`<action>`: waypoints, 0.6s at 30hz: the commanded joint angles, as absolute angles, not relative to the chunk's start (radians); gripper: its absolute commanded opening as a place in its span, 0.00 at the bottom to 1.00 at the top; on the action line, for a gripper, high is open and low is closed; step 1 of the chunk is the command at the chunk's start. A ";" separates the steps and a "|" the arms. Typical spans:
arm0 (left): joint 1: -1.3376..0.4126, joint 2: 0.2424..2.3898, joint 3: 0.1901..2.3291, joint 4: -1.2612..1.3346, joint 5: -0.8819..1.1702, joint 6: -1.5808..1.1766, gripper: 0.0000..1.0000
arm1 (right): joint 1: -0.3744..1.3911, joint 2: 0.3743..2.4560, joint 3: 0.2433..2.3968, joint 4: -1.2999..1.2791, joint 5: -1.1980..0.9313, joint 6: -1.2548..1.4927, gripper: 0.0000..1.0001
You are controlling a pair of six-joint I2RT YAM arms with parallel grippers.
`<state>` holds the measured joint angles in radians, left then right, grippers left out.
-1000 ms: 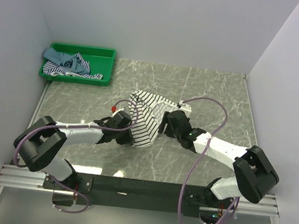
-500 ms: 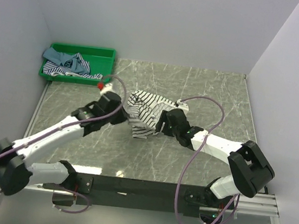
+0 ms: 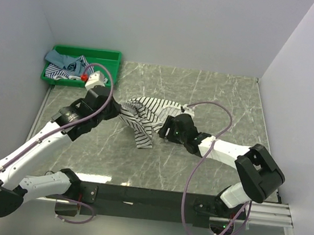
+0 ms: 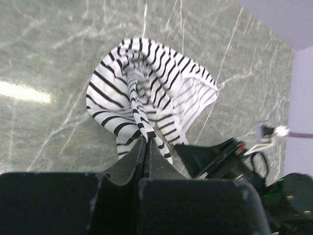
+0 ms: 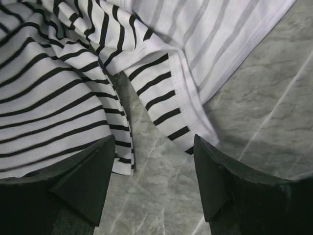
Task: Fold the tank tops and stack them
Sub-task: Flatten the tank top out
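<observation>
The white tank top with thin black stripes [image 3: 146,115] lies bunched on the marble table, and one twisted end is pulled up toward the left. My left gripper [image 3: 118,109] is shut on that twisted end [image 4: 145,139]; the cloth [image 4: 146,88] fans out below the jaws. My right gripper [image 3: 163,132] hovers low at the shirt's right edge. It is open [image 5: 154,147], with the striped hem [image 5: 161,103] and bare marble between its fingers, and it holds nothing. The teal-blue top [image 3: 58,58] and the blue-and-white striped top [image 3: 65,72] lie crumpled in the tray.
The green plastic tray [image 3: 111,55] stands at the back left corner of the marble table [image 3: 227,103]. White walls close in the left, back and right sides. The right arm's cable [image 3: 221,111] loops over the table to the right of the shirt.
My left gripper shut on the striped shirt's edge, then moved back and to the left, drawing the cloth into a twisted strand. The right gripper shifted slightly left, still open.
</observation>
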<state>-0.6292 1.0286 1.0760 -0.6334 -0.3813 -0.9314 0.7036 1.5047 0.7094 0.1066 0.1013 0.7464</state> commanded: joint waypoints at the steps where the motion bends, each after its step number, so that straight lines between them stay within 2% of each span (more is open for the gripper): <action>1: -0.611 1.002 1.170 -0.666 -0.459 -0.888 0.00 | 0.739 1.522 0.692 0.166 0.069 0.784 0.71; 6: -0.583 0.991 1.206 -0.663 -0.439 -0.877 0.00 | 0.791 1.549 0.695 0.158 0.064 0.813 0.64; 12: -0.581 1.002 1.232 -0.661 -0.430 -0.859 0.00 | 0.839 1.577 0.725 0.152 0.067 0.816 0.64; 18: -0.580 1.002 1.230 -0.657 -0.423 -0.851 0.00 | 0.890 1.637 0.788 0.072 0.113 0.807 0.57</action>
<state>-0.5838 1.0058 1.1885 -0.6716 -0.4168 -0.8764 0.8654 1.6131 0.7330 0.1036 0.0708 0.8066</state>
